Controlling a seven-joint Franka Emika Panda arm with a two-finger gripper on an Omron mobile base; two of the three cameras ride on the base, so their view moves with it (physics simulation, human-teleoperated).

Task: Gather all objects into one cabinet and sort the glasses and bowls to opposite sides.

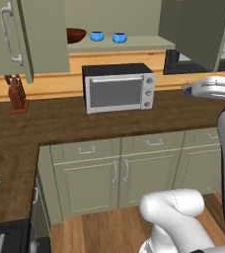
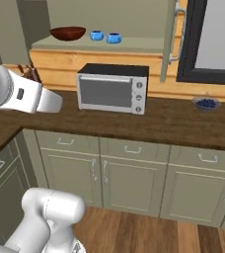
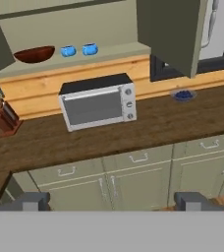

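hand view | hand (image 3: pixel 112 201) wide open, empty | brown bowl (image 3: pixel 34 54), blue bowls (image 3: pixel 68 50) far above on shelf

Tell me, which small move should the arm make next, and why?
Probably reach up toward the open cabinet shelf: the open gripper holds nothing and hangs far below the wide dark-brown bowl and two small glossy blue bowls standing there together.
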